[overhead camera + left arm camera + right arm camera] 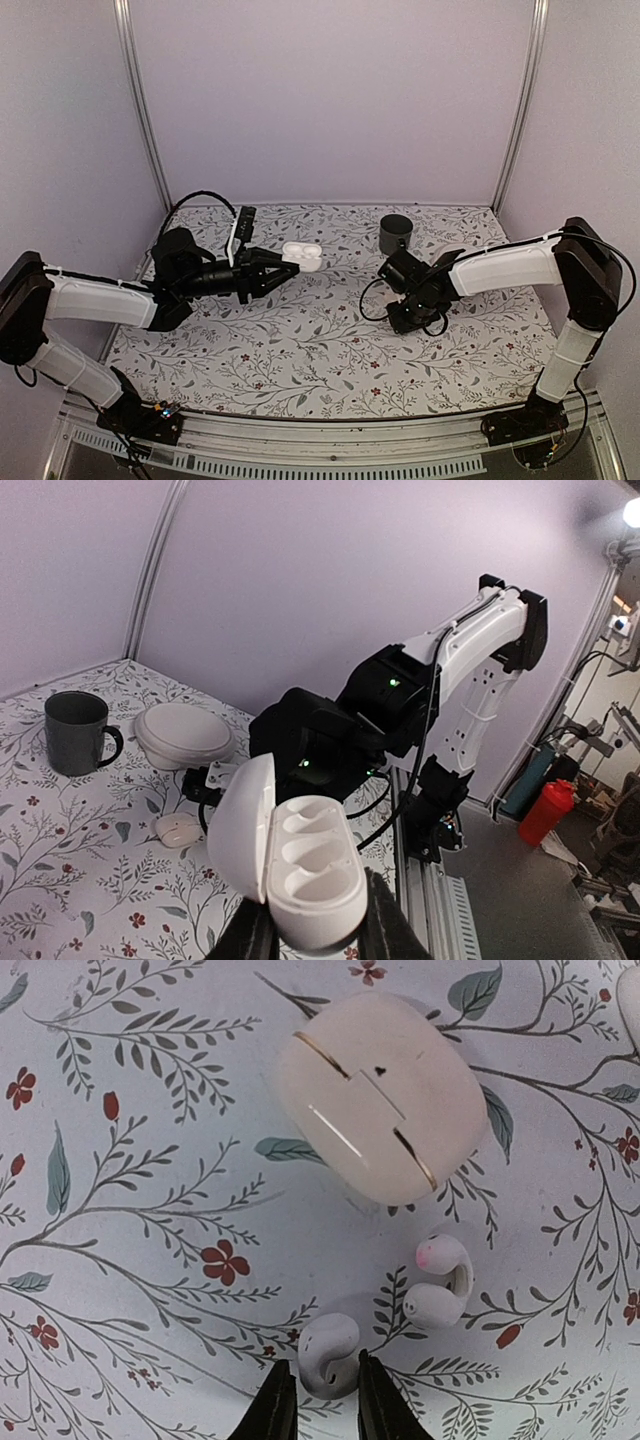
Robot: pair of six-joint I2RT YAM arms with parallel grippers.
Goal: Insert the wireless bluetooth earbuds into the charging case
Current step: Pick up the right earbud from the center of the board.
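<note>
My left gripper (318, 925) is shut on the white charging case (305, 865) and holds it above the table with its lid swung open and its sockets empty. From above, the case (301, 255) shows at the fingertips, left of centre. Two white earbuds lie on the floral cloth. My right gripper (326, 1372) points down at the table, and its fingers (283, 1405) are closing on either side of the nearer earbud (328, 1353), which still rests on the cloth. The other earbud (440, 1282) lies free just to its right.
A closed beige case (380, 1095) sits on the cloth just beyond the earbuds. A grey mug (396, 232) stands at the back, with a white domed object (183, 733) near it.
</note>
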